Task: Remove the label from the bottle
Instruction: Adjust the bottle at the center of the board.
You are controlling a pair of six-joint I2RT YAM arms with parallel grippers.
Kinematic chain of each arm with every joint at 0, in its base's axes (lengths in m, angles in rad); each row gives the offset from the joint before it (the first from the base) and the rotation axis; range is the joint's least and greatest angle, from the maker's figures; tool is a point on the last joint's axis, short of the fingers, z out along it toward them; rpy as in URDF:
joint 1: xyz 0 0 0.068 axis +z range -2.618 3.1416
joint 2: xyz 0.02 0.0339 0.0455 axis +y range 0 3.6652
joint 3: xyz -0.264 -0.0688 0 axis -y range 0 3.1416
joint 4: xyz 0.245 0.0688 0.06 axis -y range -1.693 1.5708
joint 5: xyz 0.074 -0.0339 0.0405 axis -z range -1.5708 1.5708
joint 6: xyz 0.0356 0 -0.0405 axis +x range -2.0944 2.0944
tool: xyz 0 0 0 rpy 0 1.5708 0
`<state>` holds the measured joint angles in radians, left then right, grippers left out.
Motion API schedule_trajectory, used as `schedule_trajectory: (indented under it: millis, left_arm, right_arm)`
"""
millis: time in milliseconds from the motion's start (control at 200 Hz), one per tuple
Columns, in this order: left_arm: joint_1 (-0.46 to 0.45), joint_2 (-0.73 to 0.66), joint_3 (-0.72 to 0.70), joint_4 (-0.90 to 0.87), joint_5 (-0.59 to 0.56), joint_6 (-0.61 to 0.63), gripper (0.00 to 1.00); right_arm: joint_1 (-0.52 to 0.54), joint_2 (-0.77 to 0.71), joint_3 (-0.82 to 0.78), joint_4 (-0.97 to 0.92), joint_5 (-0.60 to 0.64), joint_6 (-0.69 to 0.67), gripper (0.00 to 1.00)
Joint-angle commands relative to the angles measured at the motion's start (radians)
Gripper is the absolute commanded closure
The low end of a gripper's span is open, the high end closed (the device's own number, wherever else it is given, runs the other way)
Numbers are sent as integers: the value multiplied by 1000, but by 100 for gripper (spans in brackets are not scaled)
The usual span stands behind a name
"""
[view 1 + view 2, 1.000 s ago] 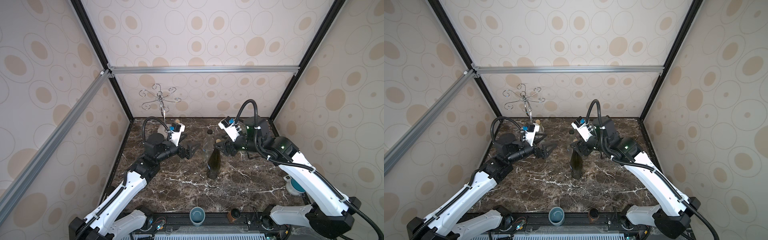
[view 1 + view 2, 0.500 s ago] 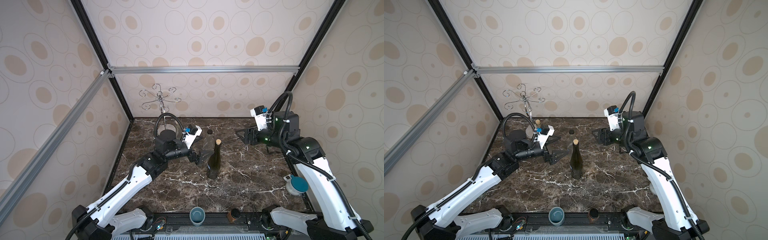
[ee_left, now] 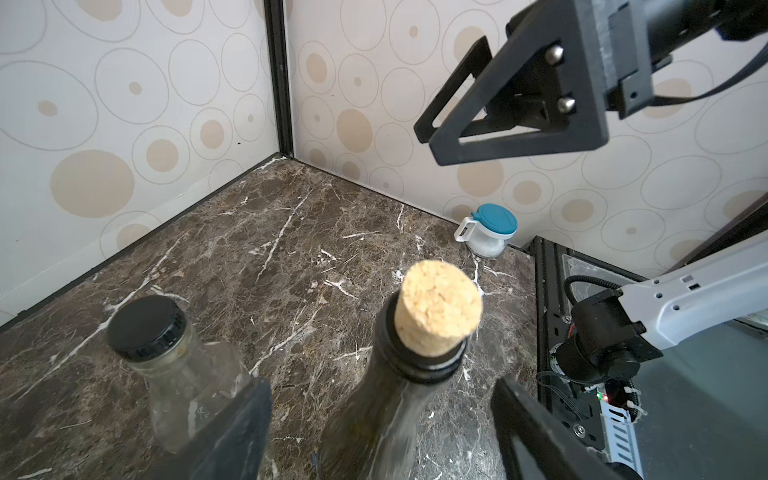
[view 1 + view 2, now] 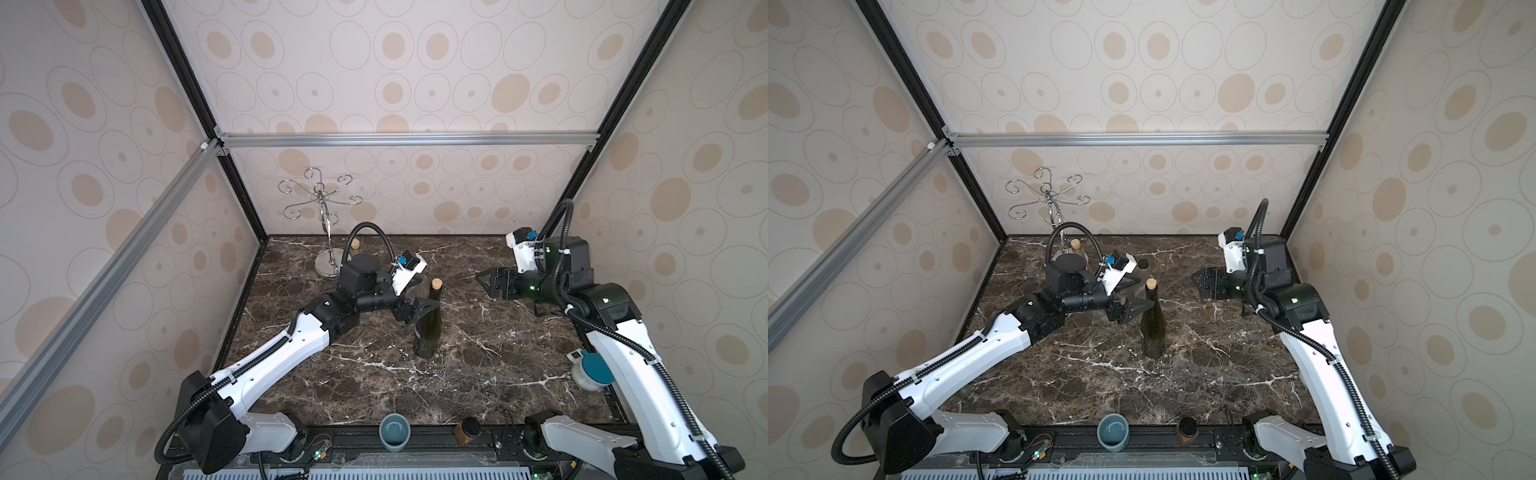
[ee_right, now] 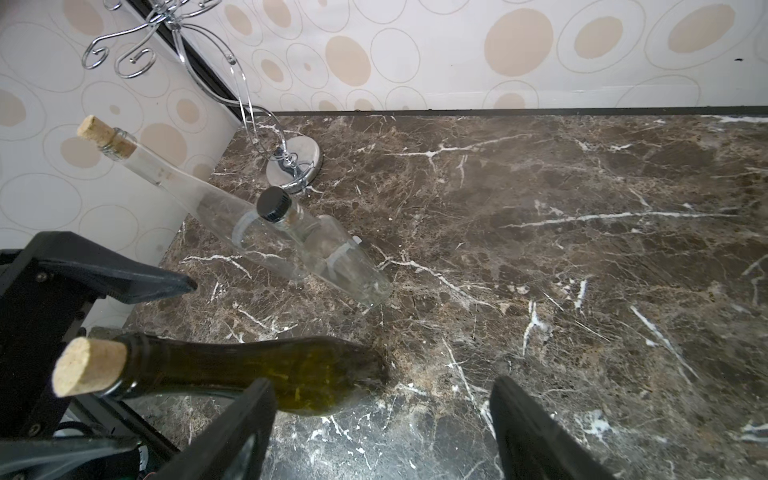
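Green corked bottle [image 4: 428, 332] stood upright on the bench [image 4: 374, 382], forward of the chrome glass rack [image 4: 328, 249]. Left fingers [image 3: 237, 432] were open, straddling its neck, seemingly clear of the glass. Right fingers [image 5: 536, 432] were open and empty, well apart. Left arm was nearer. No label made out.

In the left wrist view the green bottle [image 3: 374, 415] is cut off by the picture edge between the fingers of the left gripper [image 3: 378, 386]. Its body is blurred, so a label cannot be made out. One finger [image 3: 237, 432] hides the base of the clear bottle [image 3: 187, 374] just beside it.
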<state>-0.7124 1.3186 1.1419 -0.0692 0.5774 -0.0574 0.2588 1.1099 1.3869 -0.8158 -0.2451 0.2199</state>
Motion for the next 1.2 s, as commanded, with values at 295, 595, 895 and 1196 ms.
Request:
schedule_trajectory:
  millis: [295,595,895,1196]
  left_arm:
    - [-30,42,56,70,18,21,30]
    - [-32,70,63,106,19,18,43]
    - [-32,80,68,126,15,14,56]
    - [-37,58,58,121,-70,28,86]
  right_arm:
    - [-18,0,-48,27,-8,-2,18]
    - [-18,1,-65,31,-11,-5,19]
    - [-18,5,-77,37,-16,-6,20]
    - [-19,1,-78,35,-17,-2,21]
